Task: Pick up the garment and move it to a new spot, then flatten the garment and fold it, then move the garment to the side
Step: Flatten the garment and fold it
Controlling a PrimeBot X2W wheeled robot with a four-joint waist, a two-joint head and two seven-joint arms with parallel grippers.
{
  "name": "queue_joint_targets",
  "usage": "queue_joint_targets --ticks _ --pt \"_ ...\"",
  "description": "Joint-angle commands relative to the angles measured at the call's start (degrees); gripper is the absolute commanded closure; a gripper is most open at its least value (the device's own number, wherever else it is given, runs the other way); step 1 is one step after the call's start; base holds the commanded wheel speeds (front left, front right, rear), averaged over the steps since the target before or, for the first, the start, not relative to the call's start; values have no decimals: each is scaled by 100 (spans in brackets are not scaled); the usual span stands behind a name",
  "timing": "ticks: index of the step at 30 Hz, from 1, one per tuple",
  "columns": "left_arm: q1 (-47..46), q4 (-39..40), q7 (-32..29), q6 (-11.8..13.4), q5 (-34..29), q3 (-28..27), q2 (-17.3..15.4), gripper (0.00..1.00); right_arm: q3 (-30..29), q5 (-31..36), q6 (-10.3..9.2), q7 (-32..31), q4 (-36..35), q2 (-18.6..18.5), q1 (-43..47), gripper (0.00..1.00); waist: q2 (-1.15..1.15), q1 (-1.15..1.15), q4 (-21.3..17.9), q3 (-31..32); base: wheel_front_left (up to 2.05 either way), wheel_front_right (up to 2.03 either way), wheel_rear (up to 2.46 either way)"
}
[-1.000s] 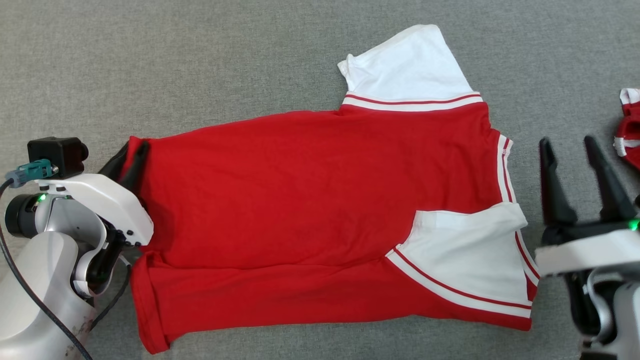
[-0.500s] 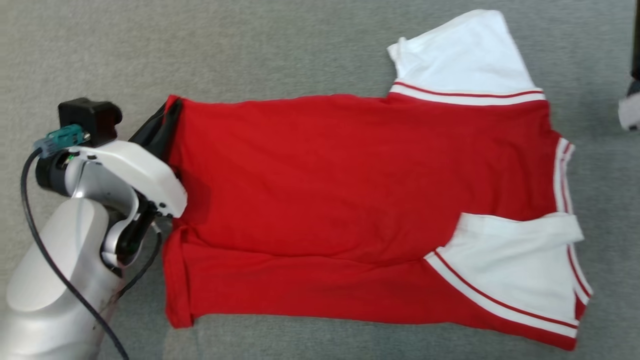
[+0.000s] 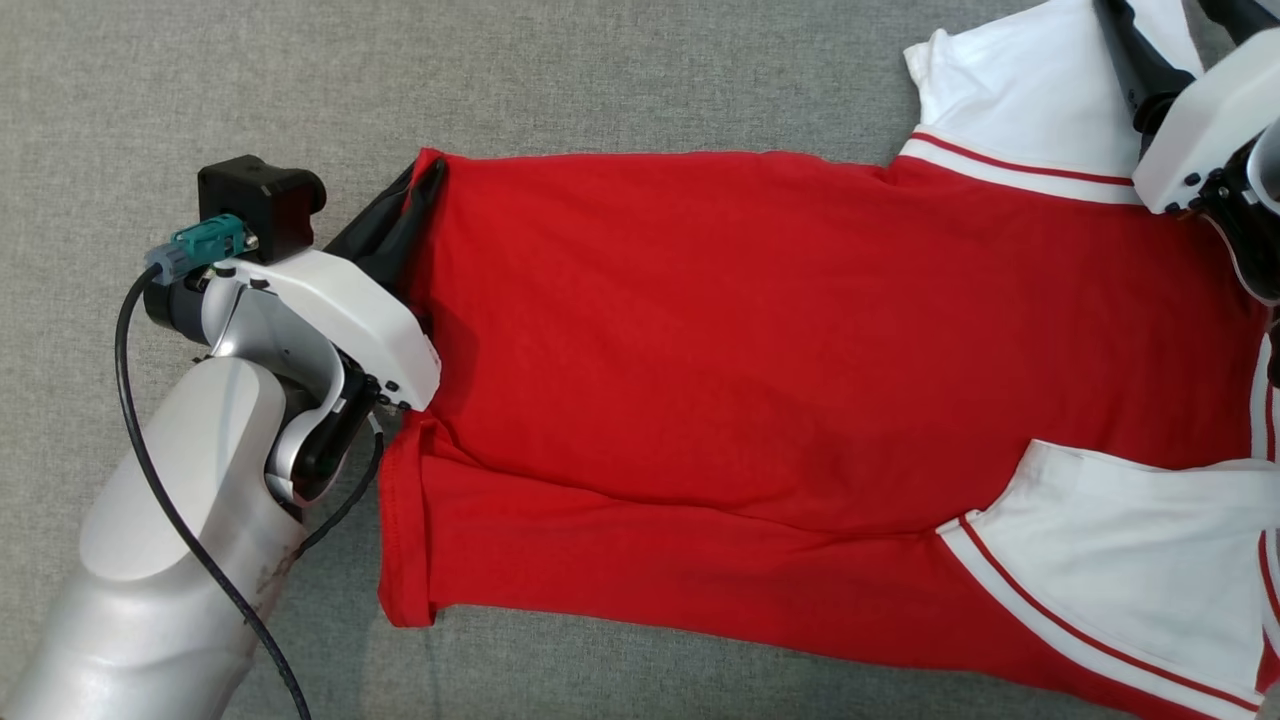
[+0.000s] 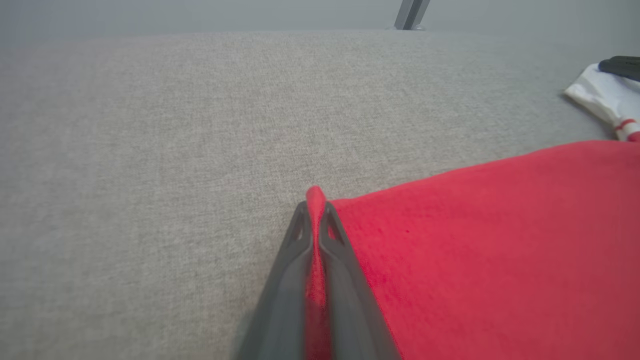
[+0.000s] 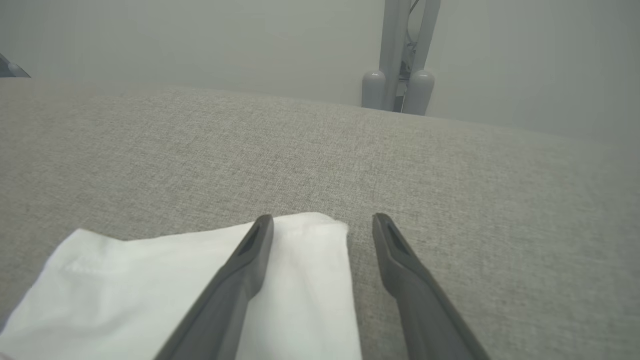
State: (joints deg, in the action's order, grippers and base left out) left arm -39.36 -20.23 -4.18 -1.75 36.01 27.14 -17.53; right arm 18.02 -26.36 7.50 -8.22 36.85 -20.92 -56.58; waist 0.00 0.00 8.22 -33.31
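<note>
A red garment [image 3: 760, 340] with white sleeves and red-striped trim lies spread across the grey cloth surface. My left gripper [image 3: 425, 175] is shut on the garment's far left hem corner [image 4: 315, 200]; red cloth is pinched between the two dark fingers [image 4: 287, 280]. My right gripper [image 5: 322, 222] is open, hovering over the outer edge of the far white sleeve [image 5: 300, 280], with one finger over the sleeve and the other over bare surface. In the head view the right wrist [image 3: 1195, 130] sits at the top right above that sleeve [image 3: 1020, 90].
The grey fabric surface [image 3: 600, 70] stretches around the garment. A grey metal stand [image 5: 400, 65] rises beyond the surface's far edge. The near white sleeve [image 3: 1130, 560] lies folded over the garment's lower right.
The left gripper closed on the hem corner. The right arm went from the lower right up to the far sleeve. The head camera has shifted, so the garment sits further right in the picture.
</note>
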Motion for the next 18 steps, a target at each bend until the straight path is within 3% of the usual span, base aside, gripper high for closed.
queue_joint_targets --ticks 1,4,5,6,7,18 --pt "-109 -40 32 -26 -21 15 -5 100 169 -141 -2 -122 110 -80 -142 0 0 0 21 -31 0 0 0" --pt "-135 -83 63 -54 -19 41 26 100 531 -417 -2 -319 217 -183 -311 0 0 0 39 -56 0 0 0" --pt "-146 -93 87 -60 -13 37 34 100 592 -518 -2 -327 224 -230 -370 58 0 0 42 -60 0 0 0" --pt "-161 -104 109 -56 -4 31 40 100 656 -600 -2 -327 233 -270 -420 85 0 0 42 -64 0 0 0" --pt "-170 -107 134 -60 16 15 44 100 716 -679 -2 -328 233 -307 -451 100 0 0 39 -66 0 0 0" --pt "-50 252 317 43 76 -173 -166 100 932 -1305 -2 163 -370 -743 -550 100 0 0 -133 125 0 0 0"
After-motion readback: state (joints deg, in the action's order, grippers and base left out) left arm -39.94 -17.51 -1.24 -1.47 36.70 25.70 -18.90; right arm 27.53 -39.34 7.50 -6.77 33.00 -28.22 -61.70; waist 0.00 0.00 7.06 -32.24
